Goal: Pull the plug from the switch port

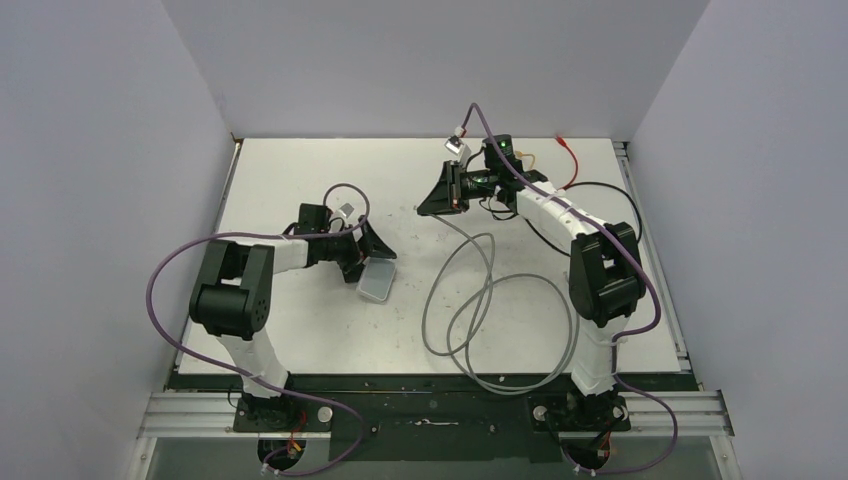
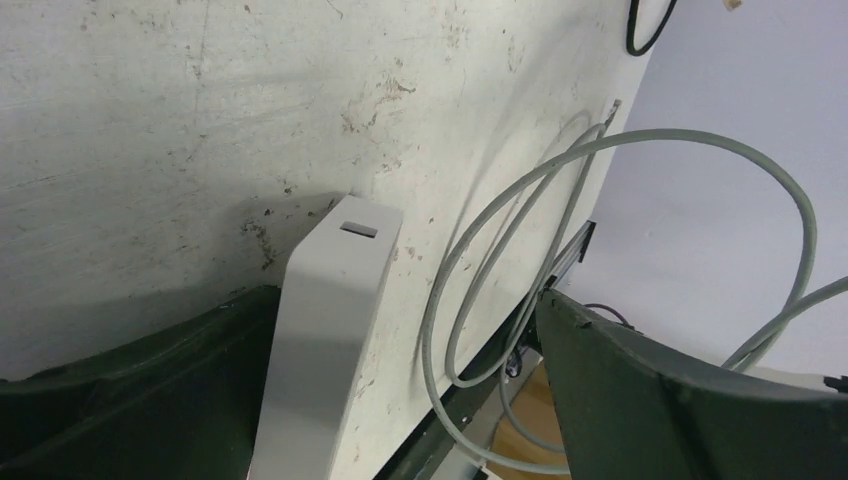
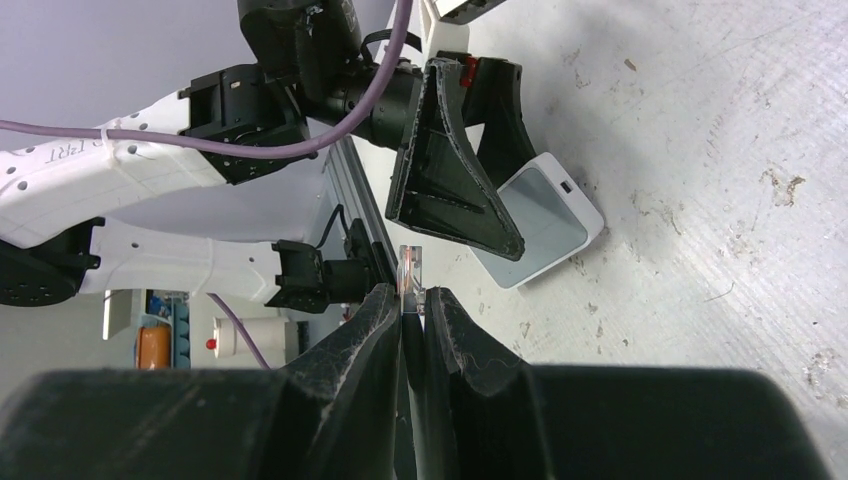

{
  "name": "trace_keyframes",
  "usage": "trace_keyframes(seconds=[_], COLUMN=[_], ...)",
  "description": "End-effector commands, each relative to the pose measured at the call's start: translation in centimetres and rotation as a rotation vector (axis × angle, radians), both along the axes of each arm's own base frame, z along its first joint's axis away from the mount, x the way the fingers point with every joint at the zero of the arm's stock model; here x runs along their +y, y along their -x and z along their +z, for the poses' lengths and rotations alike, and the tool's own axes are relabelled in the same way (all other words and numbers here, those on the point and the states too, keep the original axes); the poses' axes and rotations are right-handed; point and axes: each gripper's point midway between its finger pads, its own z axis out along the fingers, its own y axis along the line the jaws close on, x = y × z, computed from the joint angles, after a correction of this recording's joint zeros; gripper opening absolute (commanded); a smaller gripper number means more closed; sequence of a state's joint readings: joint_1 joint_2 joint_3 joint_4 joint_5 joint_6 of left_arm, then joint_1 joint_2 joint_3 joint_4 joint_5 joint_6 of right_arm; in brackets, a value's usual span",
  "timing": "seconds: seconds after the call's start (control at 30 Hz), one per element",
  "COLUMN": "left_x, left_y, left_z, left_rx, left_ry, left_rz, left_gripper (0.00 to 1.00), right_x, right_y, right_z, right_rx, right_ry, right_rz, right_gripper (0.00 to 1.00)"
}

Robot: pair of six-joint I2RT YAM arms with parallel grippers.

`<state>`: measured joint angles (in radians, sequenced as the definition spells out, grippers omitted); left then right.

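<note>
The switch (image 1: 377,280), a flat light-grey box, lies on the white table left of centre. My left gripper (image 1: 365,248) is open over it. In the left wrist view the switch (image 2: 320,340) rests against one finger (image 2: 130,400), while the other finger (image 2: 680,400) stands well apart. My right gripper (image 1: 425,205) is raised at the back centre, away from the switch. It (image 3: 412,300) is shut on the clear plug (image 3: 412,270). The plug's grey cable (image 1: 480,300) hangs down and loops over the table. The switch (image 3: 545,215) shows no cable in it.
The grey cable loops (image 2: 480,290) lie right of the switch and reach the table's near edge. A red wire (image 1: 568,152) and a black cable (image 1: 610,192) lie at the back right. A metal rail (image 1: 655,260) runs along the right edge. Walls enclose three sides.
</note>
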<state>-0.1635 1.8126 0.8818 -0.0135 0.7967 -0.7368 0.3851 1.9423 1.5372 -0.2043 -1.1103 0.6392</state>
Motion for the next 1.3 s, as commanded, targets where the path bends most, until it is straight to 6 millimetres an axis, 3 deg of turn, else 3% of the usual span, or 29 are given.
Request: trace_keyframes(seconds=[0.0, 0.27, 0.43, 0.6, 0.77, 0.8, 0.9, 1.1, 1.27], left_x=[1.3, 2.3, 3.9, 6.0, 8.7, 9.9, 10.9, 12.5, 13.1], left_y=[0.5, 0.3, -0.2, -1.0, -2.5, -3.3, -4.2, -5.7, -6.3], left_z=[-2.0, -1.5, -0.9, 1.0, 4.0, 5.9, 8.6, 14.1, 16.1], left_rx=[0.023, 0.013, -0.016, -0.07, -0.165, -0.218, -0.303, -0.434, -0.464], left_ry=[-0.11, -0.177, -0.29, -0.426, -0.572, -0.619, -0.649, -0.635, -0.579], left_rz=[0.016, 0.039, 0.051, 0.057, 0.084, 0.116, 0.15, 0.298, 0.379], left_gripper=[0.96, 0.96, 0.96, 0.96, 0.96, 0.96, 0.96, 0.96, 0.96], right_x=[-0.4, -0.6, -0.7, -0.9, -0.9, -1.0, -1.1, -1.1, -1.0], right_y=[-0.6, -0.8, -1.0, -1.5, -2.0, -2.2, -2.5, -3.4, -4.8], right_z=[3.0, 2.9, 3.2, 3.7, 4.4, 4.7, 4.9, 5.3, 6.8], right_rx=[-0.084, -0.085, -0.094, -0.112, -0.138, -0.15, -0.162, -0.193, -0.242], right_ry=[-0.03, -0.026, -0.026, -0.023, -0.02, -0.016, -0.005, 0.017, 0.022], right_rz=[-0.016, -0.026, -0.035, -0.054, -0.073, -0.079, -0.085, -0.108, -0.15], right_gripper=[0.05, 0.05, 0.05, 0.05, 0.05, 0.05, 0.05, 0.05, 0.05])
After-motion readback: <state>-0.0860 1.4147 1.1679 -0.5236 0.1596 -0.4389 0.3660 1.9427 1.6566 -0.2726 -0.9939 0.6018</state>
